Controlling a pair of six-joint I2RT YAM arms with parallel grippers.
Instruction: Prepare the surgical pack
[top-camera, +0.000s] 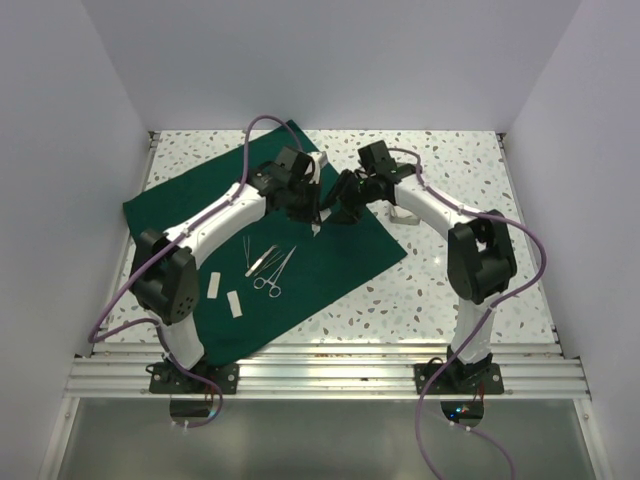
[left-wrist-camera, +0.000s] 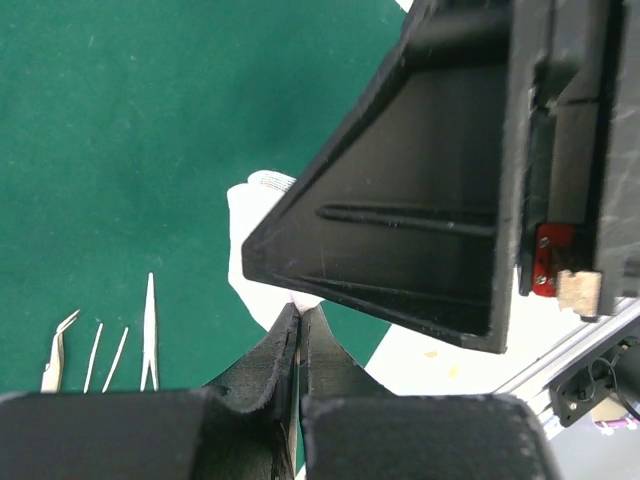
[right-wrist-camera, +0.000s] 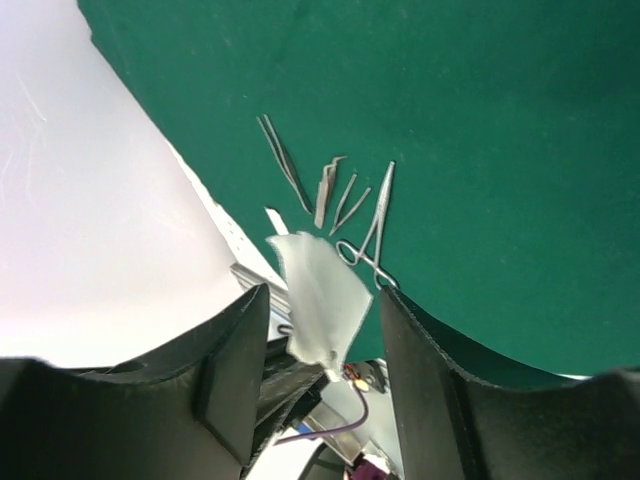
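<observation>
Green cloth (top-camera: 200, 210): flat, diagonal on surface (top-camera: 450, 290); near corner reaches front edge, bare room to the right.
Steel instruments (top-camera: 268, 265): mid-cloth.
White pad (left-wrist-camera: 252, 225): pinched in closed left end effector (left-wrist-camera: 298, 315), raised between the parted jaws of right end effector (right-wrist-camera: 320, 298).

A speckled tabletop (top-camera: 400, 300) sits between white walls (top-camera: 70, 150), fronted by seemingly aluminium rails (top-camera: 330, 375).

White pad (left-wrist-camera: 255, 215) partly behind right claw (right-wrist-camera: 322, 300); lower ends of steel instruments (left-wrist-camera: 150, 330) behind left claw (left-wrist-camera: 300, 325).
</observation>
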